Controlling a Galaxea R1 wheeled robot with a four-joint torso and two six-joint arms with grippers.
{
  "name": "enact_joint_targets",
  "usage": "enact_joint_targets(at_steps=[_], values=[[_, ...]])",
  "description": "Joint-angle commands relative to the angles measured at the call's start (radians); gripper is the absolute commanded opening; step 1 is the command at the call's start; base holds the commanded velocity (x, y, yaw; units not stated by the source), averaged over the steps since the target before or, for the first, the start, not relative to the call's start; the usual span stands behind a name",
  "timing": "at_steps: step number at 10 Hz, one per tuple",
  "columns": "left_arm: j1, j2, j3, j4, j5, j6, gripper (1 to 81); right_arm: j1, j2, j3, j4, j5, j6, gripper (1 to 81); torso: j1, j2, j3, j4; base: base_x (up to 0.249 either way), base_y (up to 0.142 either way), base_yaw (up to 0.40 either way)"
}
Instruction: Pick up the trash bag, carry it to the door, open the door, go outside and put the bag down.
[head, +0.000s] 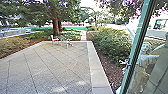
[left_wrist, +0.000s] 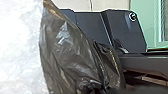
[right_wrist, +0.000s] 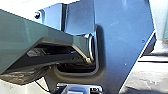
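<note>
Head view: I am facing paving; trash bag is bulging in left wrist view; gripper states, I cannot tell.

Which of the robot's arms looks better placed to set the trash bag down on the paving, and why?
Left, I judge: the dark trash bag shows large and close in the left wrist view, while the robot's own plate dominates the right one. The paving lies ahead; the grip itself is unclear.
</note>
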Motion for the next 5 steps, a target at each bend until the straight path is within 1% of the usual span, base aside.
enact_joint_targets(at_steps=[1,5], values=[[-0.048,0.004,0.006,0.010,0.053,0.005,1.0,0.036,0.007,0.008,-0.005,-0.053,-0.003,81.1,0.000,0.000,0.000,0.000,0.113,0.000,0.000],[-0.049,0.004,0.006,0.008,0.053,0.005,1.0,0.037,0.009,0.008,-0.007,-0.054,-0.003,81.1,0.000,0.000,0.000,0.000,0.102,0.000,0.000]])
